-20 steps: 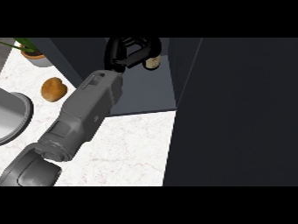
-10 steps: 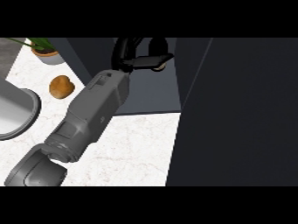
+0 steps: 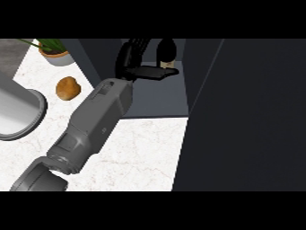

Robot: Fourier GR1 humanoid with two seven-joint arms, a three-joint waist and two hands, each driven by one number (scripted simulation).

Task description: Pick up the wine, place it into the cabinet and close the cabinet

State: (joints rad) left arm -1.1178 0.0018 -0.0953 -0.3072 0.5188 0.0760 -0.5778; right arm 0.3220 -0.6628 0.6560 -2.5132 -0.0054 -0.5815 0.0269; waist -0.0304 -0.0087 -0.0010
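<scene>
The dark wine bottle [image 3: 168, 53], with a tan patch at its lower end, is inside the open dark cabinet [image 3: 156, 101] at the top middle of the head view. My left hand [image 3: 148, 72] reaches into the cabinet on a grey forearm that rises from the lower left. Its fingers [image 3: 126, 55] curl beside the bottle and its thumb lies under it, but the hand is not shut on the wine. The bottle's upper part is hidden at the frame's top. My right hand is not in view.
The open cabinet door [image 3: 261, 117] fills the right half of the view. On the white marble counter [image 3: 138, 152] lie a brown bread roll [image 3: 67, 88], a potted plant [image 3: 54, 55] at the back left and a large grey round vessel [image 3: 9, 112] at the left edge.
The forearm has swung more upright and the hand beside the bottle sits slightly further right inside the cabinet. The counter objects have shifted right in the view.
</scene>
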